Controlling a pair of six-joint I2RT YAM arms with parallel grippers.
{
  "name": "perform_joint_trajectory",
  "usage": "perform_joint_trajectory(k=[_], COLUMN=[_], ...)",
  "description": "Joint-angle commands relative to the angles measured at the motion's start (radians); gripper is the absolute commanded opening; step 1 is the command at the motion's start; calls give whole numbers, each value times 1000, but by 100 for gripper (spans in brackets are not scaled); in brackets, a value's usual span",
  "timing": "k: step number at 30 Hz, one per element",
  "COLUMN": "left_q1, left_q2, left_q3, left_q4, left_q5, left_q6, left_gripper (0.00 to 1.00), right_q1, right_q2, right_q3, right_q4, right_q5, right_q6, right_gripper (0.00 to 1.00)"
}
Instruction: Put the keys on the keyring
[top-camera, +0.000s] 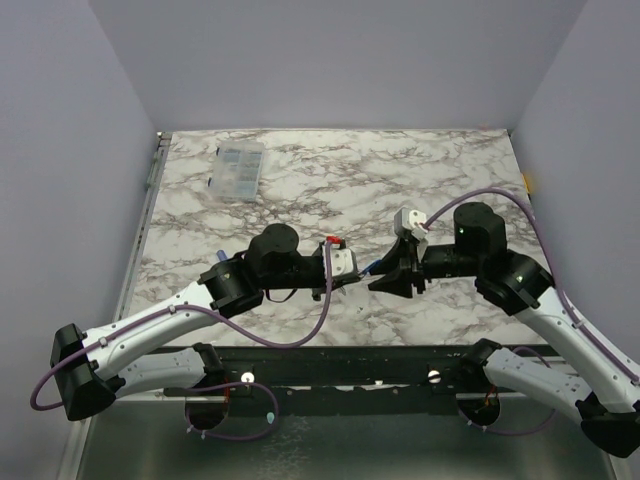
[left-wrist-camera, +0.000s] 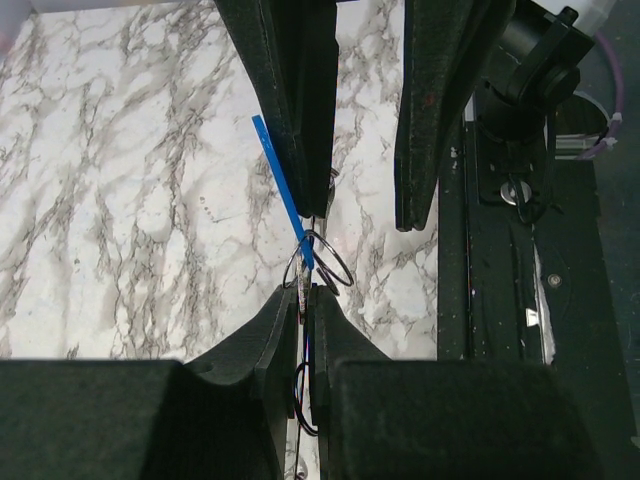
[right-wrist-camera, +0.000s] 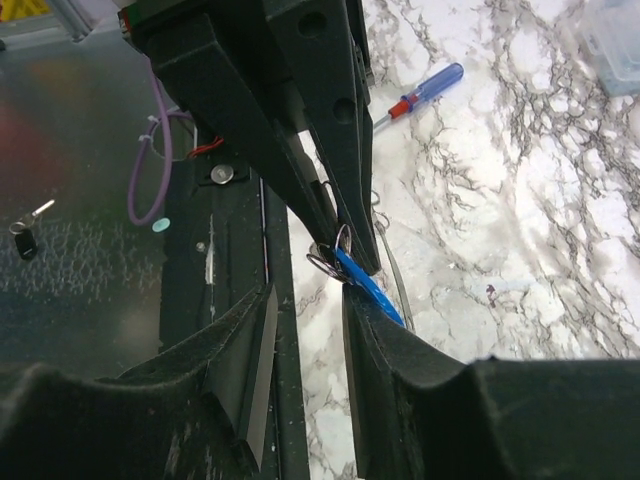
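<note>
While the left arm (top-camera: 240, 285) and the right arm (top-camera: 500, 270) meet tip to tip over the near middle of the marbled worktop (top-camera: 430, 170), the left jaws are closed almost completely. They pinch the thin metal ring of the keyring (left-wrist-camera: 320, 240) (right-wrist-camera: 322, 263) right at their tips, clear of the worktop.

A blue key (left-wrist-camera: 283, 185) (right-wrist-camera: 368, 290) (top-camera: 372, 268) sticks out from that ring at a slant, toward the right arm. One end of it lies across the ring. I cannot tell whether it is threaded on or only resting against the wire.

The right jaws stand partly open, with a plain gap between the two fingers, and they grip nothing. The blue key lies outside that gap and runs close along one finger, well apart from the other. Whether it touches the near finger is not clear.

A dark-headed key (right-wrist-camera: 25, 238) lies loose on the grey metal sheet (right-wrist-camera: 90, 300) past the near edge of the worktop, well apart from both arms.

A screwdriver (right-wrist-camera: 420, 92) with a blue handle and a red collar lies flat on the worktop behind the left jaws. A clear box (top-camera: 238, 170) sits near the far left corner.
</note>
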Motion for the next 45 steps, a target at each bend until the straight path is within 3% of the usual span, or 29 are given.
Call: perform_joint_trajectory(k=[1, 12, 28, 38, 45], left_q1=[1, 0, 2, 2, 2], left_q2=[-18, -35, -81, -145, -159], left_q3=[33, 34, 40, 23, 27], left_q4=[37, 37, 47, 115, 144], left_q5=[-2, 5, 3, 22, 66], left_q6=[-8, -19, -29, -64, -97], left_gripper=[0, 0, 0, 0, 0], right_q1=[9, 12, 11, 11, 11], right_q2=[8, -49, -89, -162, -131], right_q3=[-37, -75, -103, -96, -75], right_q4=[2, 29, 41, 34, 83], right_q5=[-26, 161, 148, 189, 110], right_q6=[19, -2, -27, -45, -47], right_gripper=[40, 49, 50, 57, 57])
